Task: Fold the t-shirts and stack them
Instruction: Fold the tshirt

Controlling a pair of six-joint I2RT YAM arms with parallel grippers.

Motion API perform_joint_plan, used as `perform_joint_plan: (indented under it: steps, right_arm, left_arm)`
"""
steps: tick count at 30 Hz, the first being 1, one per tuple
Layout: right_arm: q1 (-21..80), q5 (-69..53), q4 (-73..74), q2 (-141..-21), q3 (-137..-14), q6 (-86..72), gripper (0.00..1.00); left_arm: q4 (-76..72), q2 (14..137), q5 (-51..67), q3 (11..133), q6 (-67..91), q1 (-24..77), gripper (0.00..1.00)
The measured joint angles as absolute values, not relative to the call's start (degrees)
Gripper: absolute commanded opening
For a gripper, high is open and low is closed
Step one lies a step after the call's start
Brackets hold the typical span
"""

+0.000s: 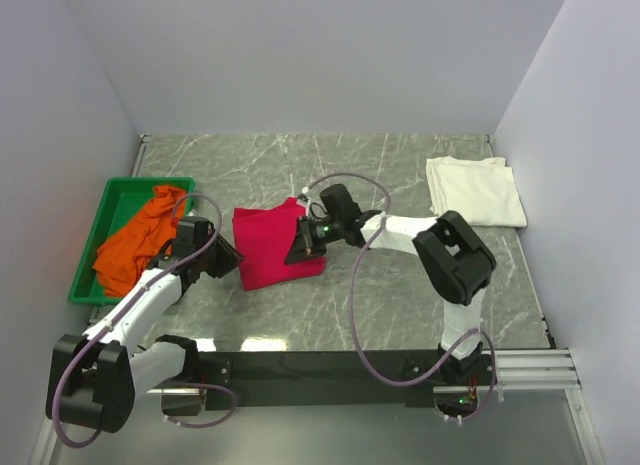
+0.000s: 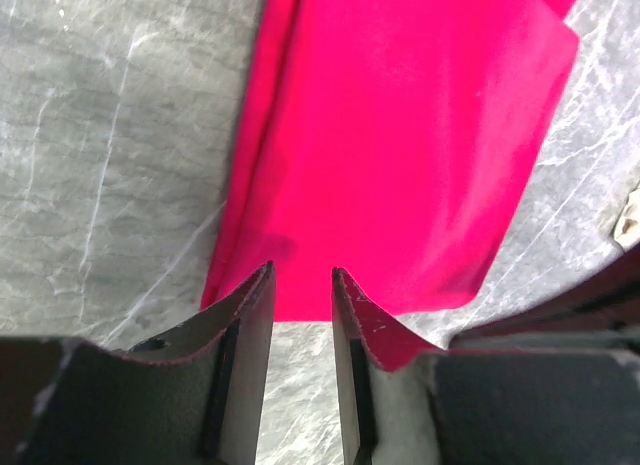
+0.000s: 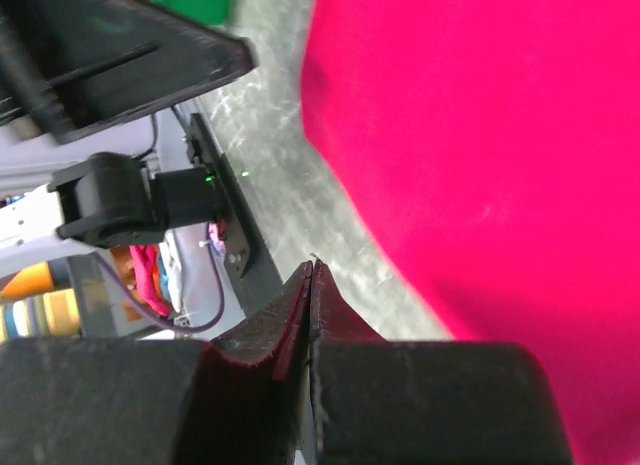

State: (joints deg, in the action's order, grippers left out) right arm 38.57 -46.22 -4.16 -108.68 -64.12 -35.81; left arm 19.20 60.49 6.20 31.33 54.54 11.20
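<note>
Top view, crimson t-shirt [image 1: 275, 247]: laid folded on the marble table [image 1: 400, 165], left of centre, between the two grippers.
Top view, orange t-shirt [image 1: 140, 235]: crumpled inside the green bin [image 1: 92, 247] at the table's left side.
Top view, cream-white t-shirt [image 1: 475, 190]: laid folded at the far right, well apart from the others.
Top view, left gripper [image 1: 225, 253]: placed at the crimson t-shirt's left edge.
Top view, right gripper [image 1: 303, 243]: placed over the shirt's right edge.
Left wrist view, left gripper: the jaws are seen apart, with crimson cloth and bare table in the gap; the crimson cloth's near edge lies right at the fingertips.
Right wrist view, right gripper: the jaws are pressed together with nothing seen between them; the crimson cloth fills the right of the view, just beside the tips.
</note>
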Motion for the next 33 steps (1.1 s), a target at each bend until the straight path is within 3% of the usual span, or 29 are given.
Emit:
perform_joint_plan:
  steps: [3, 6, 7, 9, 12, 16, 21, 26, 29, 30, 33]
  right_arm:
    - [39.4, -46.3, -6.4, -113.6, -64.9, -36.8, 0.03]
    - [39.2, -47.0, -6.6, -119.3, -64.9, -38.2, 0.03]
    - [39.0, -48.5, -7.2, -120.0, -64.9, -38.8, 0.04]
    - [38.7, -48.7, -7.7, -119.7, -64.8, -38.9, 0.05]
    - [38.7, -47.0, -6.8, -117.7, -63.7, -37.8, 0.12]
    - [38.2, -40.7, 0.0, -109.8, -62.8, -33.9, 0.39]
    - [32.2, -28.8, 7.9, -95.0, -62.2, -30.0, 0.62]
    - [21.8, -19.1, 14.2, -85.3, -59.4, -28.8, 0.73]
    - [18.0, -13.9, 17.4, -82.2, -55.2, -29.2, 0.82]
    - [17.5, -12.6, 18.2, -81.1, -53.3, -29.6, 0.86]
    - [17.3, -9.8, 20.1, -78.2, -47.4, -31.1, 0.9]
  left_arm:
    - [19.1, 60.6, 6.2, 30.7, 54.6, 11.2, 0.35]
    - [19.2, 60.6, 6.2, 29.8, 54.1, 11.2, 0.46]
    - [19.4, 60.4, 6.1, 29.8, 53.7, 11.2, 0.57]
    - [19.6, 59.6, 5.8, 29.8, 52.5, 11.2, 0.68]
    - [20.4, 57.3, 5.1, 30.1, 50.1, 11.4, 0.78]
    - [21.7, 55.3, 3.0, 33.0, 46.0, 15.4, 0.87]
    - [22.1, 57.1, -1.3, 39.7, 40.9, 25.1, 0.88]
    - [22.9, 66.0, -8.6, 48.1, 36.1, 36.2, 0.86]
    - [24.0, 73.4, -13.5, 53.3, 32.7, 43.2, 0.8]
    - [24.1, 75.4, -14.6, 54.6, 31.8, 45.2, 0.72]
    - [25.1, 82.2, -18.9, 59.4, 27.9, 52.0, 0.64]
